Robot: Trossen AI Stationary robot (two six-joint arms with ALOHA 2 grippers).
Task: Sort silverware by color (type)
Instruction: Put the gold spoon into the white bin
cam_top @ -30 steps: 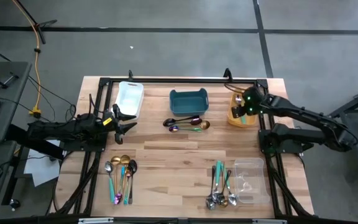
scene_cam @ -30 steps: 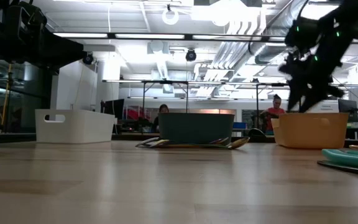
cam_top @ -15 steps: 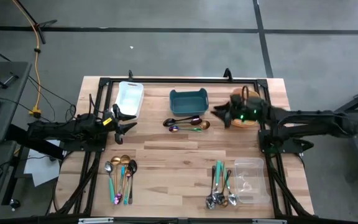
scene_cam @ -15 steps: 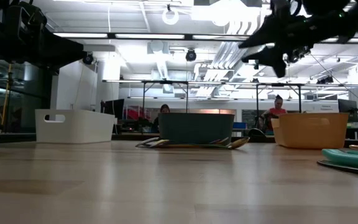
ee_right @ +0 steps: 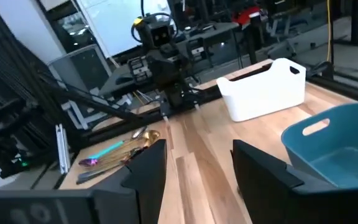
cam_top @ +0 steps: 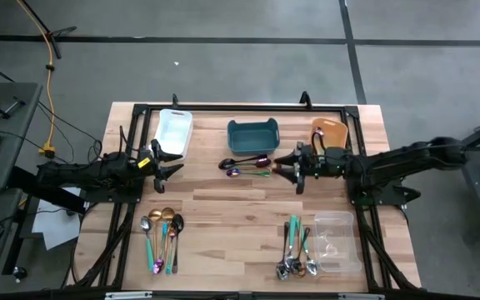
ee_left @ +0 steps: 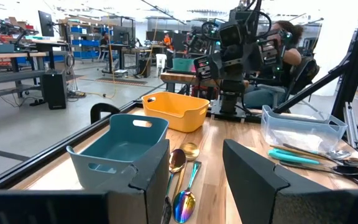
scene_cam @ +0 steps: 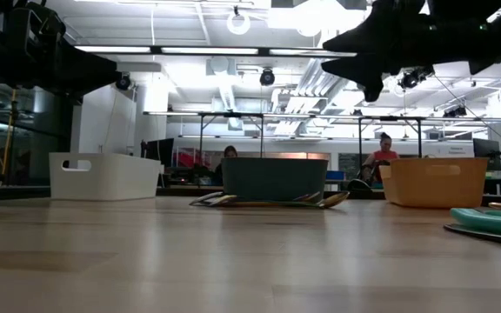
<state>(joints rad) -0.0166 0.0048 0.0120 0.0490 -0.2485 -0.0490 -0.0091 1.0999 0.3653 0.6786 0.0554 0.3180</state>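
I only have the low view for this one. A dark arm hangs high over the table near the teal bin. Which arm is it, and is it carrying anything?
Observer: It is the right arm. In the high view the right pincer is open and empty, above the table in front of the orange bin.
Operator: What lies nearest to it?
Observer: A small cluster of spoons, gold, dark and iridescent, on the wood in front of the teal bin.
Operator: And the other arm?
Observer: The left pincer is open, holds nothing, and waits beside the white bin.
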